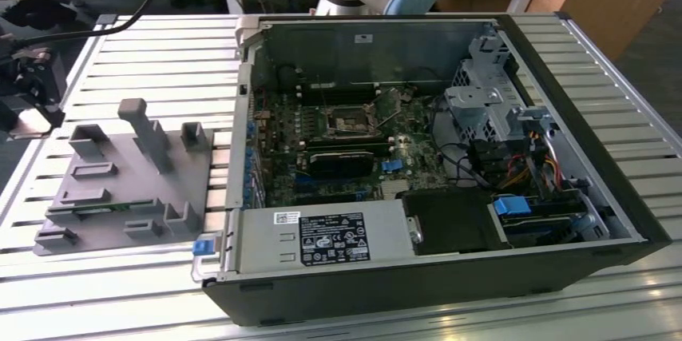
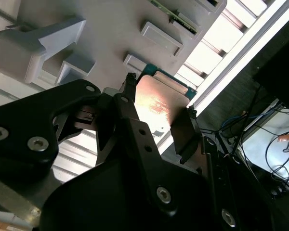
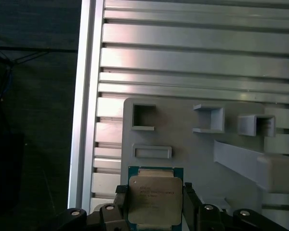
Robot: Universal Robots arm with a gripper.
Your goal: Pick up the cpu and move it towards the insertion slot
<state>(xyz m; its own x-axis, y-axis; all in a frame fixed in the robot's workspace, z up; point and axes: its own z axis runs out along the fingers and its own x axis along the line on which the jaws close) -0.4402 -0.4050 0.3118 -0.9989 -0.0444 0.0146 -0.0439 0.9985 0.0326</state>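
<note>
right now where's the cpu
In both wrist views the cpu is clamped in the gripper, by the grey fixture's edge, at the exterior view's far left.

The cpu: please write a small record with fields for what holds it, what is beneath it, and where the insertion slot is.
item: cpu, square chip, metallic top towards the first wrist camera
held by: tool, shut on two opposite edges
beneath: grey fixture on the slatted table
target: insertion slot, on the board inside the open computer case
</note>
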